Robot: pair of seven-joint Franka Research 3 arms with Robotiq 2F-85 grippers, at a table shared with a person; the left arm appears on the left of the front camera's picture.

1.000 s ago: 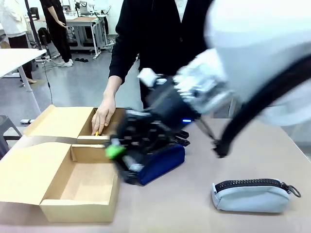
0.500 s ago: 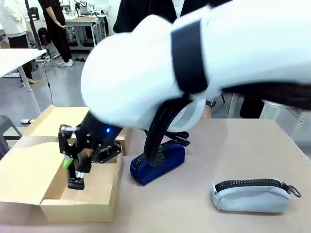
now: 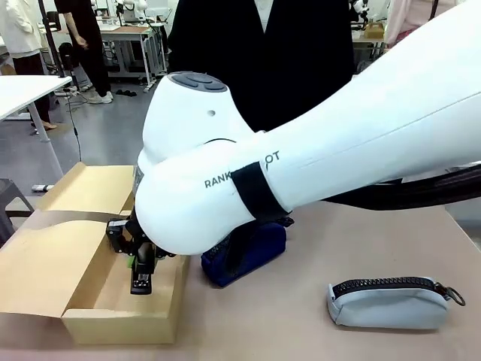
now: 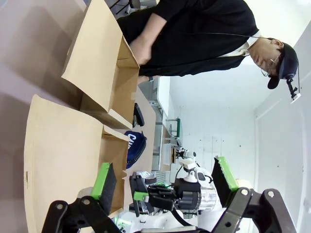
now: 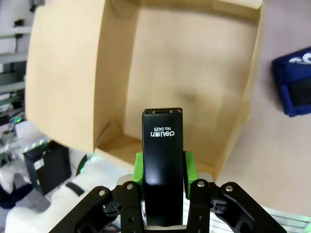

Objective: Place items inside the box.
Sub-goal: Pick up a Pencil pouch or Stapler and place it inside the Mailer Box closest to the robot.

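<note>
The black stapler (image 5: 162, 145), pinched in the right gripper (image 5: 164, 167), had swung within a second from above the navy pouch (image 3: 259, 252) at centre into the open cardboard box (image 3: 120, 323) at lower left, so release seemed near; the left gripper (image 4: 165, 179) stood spread, and the tan table (image 3: 301, 331) gave way to grey floor (image 3: 120, 128) at upper left.

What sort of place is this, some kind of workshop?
Probably a robotics lab: a large white robot arm at the beige table, and grey metal-framed workbenches standing on the bare grey floor behind.
</note>
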